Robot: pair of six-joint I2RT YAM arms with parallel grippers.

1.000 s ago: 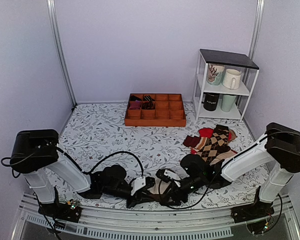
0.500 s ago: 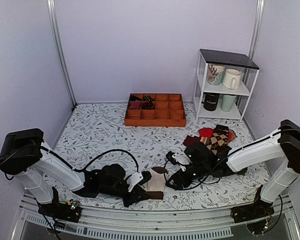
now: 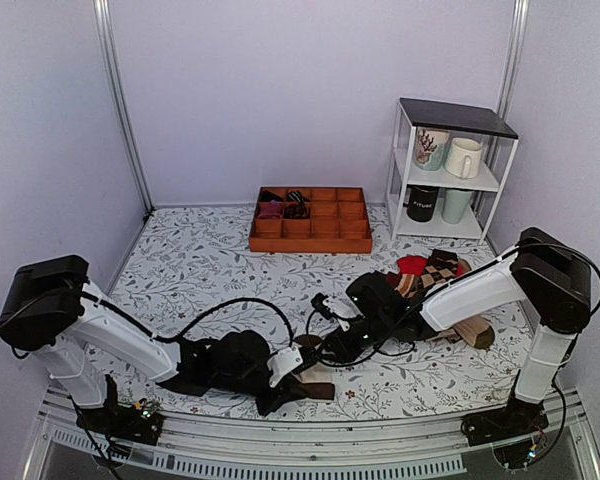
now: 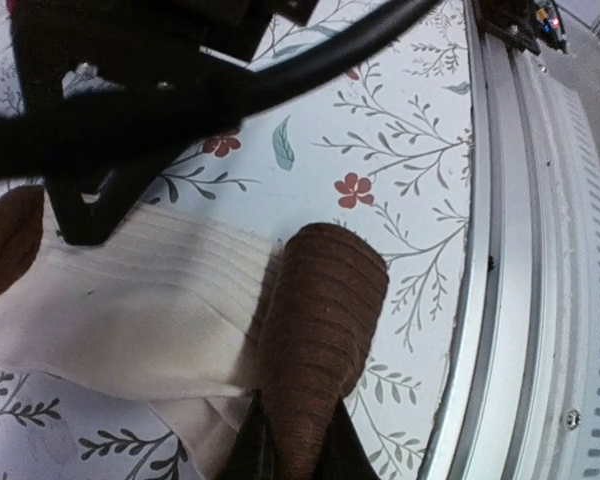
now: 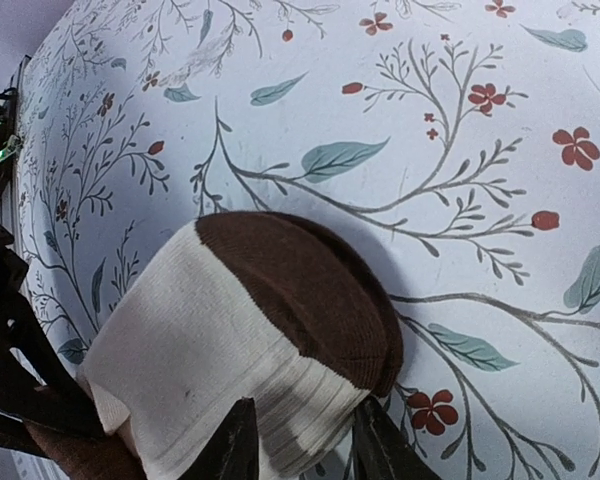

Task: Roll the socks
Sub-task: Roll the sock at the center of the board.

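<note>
Socks (image 3: 313,368) lie bunched on the floral tablecloth (image 3: 210,270) close to the near edge, between the tips of the two arms and well apart from the argyle pile (image 3: 432,280) on the right. Only one end is taken. The left gripper (image 4: 292,455) is clenched on the ribbed brown cuff (image 4: 322,320), which narrows as it runs down between the fingers. The cream body spreads away from the cuff. The right gripper (image 5: 300,445) is still partly open at the opposite end, a fingertip on either side of the cream fabric just behind the dark brown toe (image 5: 300,280), which bulges out past them.

From overhead the long axis is short. It runs from the cuff, near the metal edge rail (image 4: 520,250), to the toe a little farther in. The left arm reaches in from the left and the right arm from the right, and their tips are close together.

A roll has to travel along that axis, so the toe end looks best placed to curl over toward the cuff while the left gripper anchors it. With so little fabric between the two tips, they could easily knock into each other.
</note>
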